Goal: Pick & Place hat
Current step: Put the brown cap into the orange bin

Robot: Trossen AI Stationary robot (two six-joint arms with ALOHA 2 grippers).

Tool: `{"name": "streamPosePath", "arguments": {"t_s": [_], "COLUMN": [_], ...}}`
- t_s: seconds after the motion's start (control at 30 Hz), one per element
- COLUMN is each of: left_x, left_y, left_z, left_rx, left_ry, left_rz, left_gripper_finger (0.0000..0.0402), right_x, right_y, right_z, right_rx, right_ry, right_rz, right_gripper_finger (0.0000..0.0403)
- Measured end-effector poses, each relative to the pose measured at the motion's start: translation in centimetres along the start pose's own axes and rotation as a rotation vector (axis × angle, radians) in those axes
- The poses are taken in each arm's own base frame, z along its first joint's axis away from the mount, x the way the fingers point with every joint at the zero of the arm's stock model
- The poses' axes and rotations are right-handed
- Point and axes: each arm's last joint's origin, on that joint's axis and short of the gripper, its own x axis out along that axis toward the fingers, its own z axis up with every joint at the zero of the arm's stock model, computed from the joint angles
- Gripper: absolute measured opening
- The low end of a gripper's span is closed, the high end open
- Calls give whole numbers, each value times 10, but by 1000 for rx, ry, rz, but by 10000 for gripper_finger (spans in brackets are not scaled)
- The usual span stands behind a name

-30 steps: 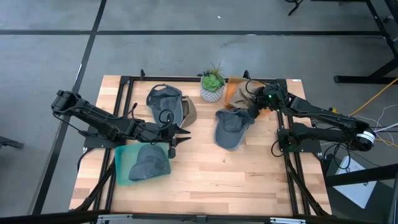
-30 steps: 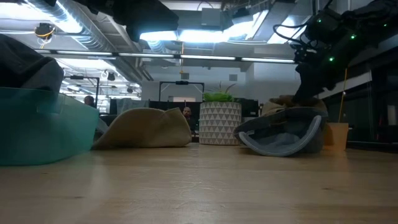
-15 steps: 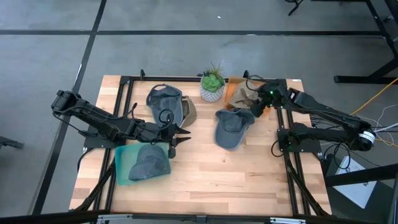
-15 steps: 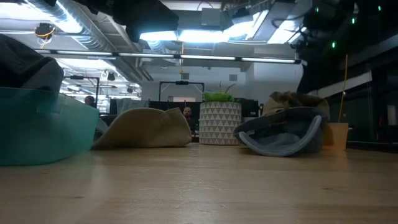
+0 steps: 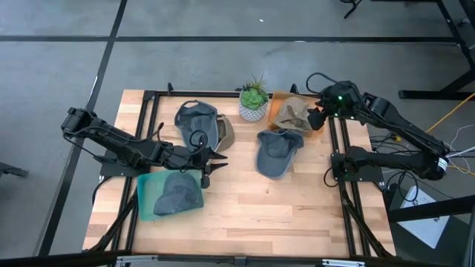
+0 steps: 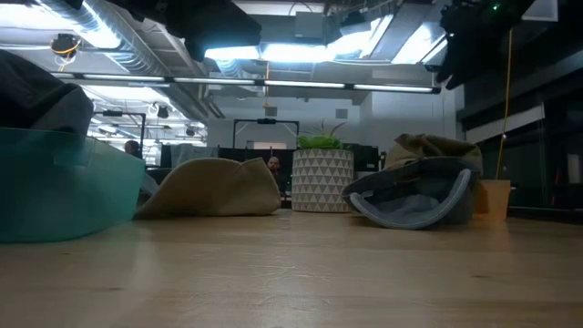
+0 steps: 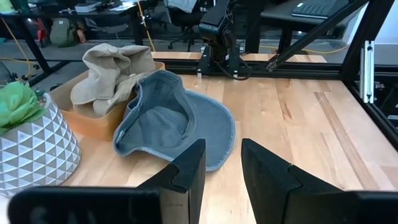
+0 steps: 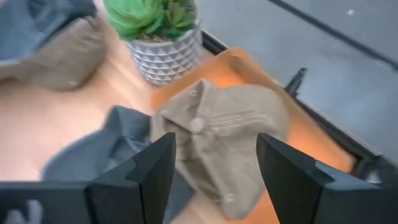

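Scene: wooden counter (image 5: 245, 200) seen from above, two dark arms reaching in from either side, several soft caps scattered between them.

Left tool (image 5: 206, 165): hangs well above the counter near its middle, fingers set a little apart with nothing between them. Just beside it, toward the robot's base, a teal bin (image 5: 148, 200) holds a grey cap (image 5: 180, 194). Just ahead of it lie a blue-grey cap (image 5: 195, 119) and a tan cap (image 5: 225, 132), touching each other.

Middle: potted plant (image 5: 253, 100) in a white patterned pot stands at the far edge. Beside it a blue-grey hat (image 5: 277, 150) lies upturned on the bare wood, brim out, well ahead of the left tool's fingers.

Right tool (image 5: 318, 119): raised above the counter's far right corner, fingers spread and empty. Directly below and ahead of it, a khaki hat (image 8: 221, 134) sits crumpled in an orange tray (image 5: 276, 100).

Handling, as a judgement: the hats look light, limp cloth that will sag and fold. The stiffer brim or a bunched fold of crown is probably the surest place to pinch. Nothing here seems fragile or slippery.
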Motion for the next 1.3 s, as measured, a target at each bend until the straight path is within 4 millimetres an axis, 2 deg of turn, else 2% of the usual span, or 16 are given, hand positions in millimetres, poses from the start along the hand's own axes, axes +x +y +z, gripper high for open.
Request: {"name": "streamPosePath", "arguments": {"t_s": [0.37, 0.57, 0.83, 1.1, 1.3], "left_x": [0, 0, 0, 0, 0], "left_y": [0, 0, 0, 0, 0], "left_z": [-5, -7, -7, -3, 0], "left_rx": [29, 100, 111, 25, -58], "left_ry": [52, 76, 74, 34, 2], "left_rz": [-30, -30, -17, -18, -11], "left_gripper_finger": [98, 97, 98, 98, 98], "right_x": [-3, -7, -15, -21, -9], "right_y": [19, 37, 56, 71, 83], "right_z": [3, 4, 4, -2, -20], "right_rx": [105, 95, 10, -141, -226], "right_ry": [-25, -58, -110, -120, -83], "right_rz": [156, 258, 370, 446, 487], "right_gripper_finger": [223, 223, 223, 223, 223]}}
